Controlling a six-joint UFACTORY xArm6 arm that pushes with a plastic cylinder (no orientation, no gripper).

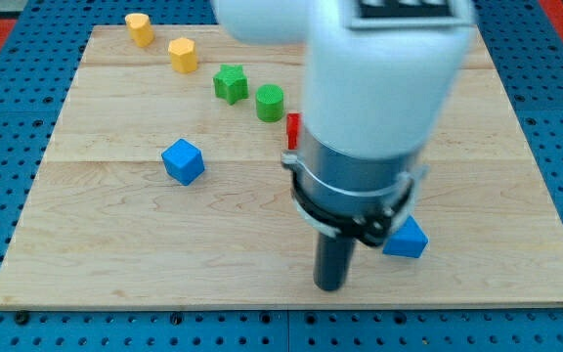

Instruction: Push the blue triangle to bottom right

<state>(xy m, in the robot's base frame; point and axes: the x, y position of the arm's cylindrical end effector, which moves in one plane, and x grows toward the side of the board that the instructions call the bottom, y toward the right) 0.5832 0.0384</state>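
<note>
The blue triangle [408,239] lies on the wooden board [115,244] at the view's lower right, partly hidden behind the arm. My tip [329,286] rests on the board just left of and slightly below the blue triangle, a short gap away. The white and dark body of the arm [369,117] covers the middle right of the board.
A blue cube [183,161] sits left of centre. Two yellow blocks [140,29] [183,55], a green star [230,84] and a green cylinder [270,102] run in a diagonal line from the top left. A red block [292,129] peeks out beside the arm.
</note>
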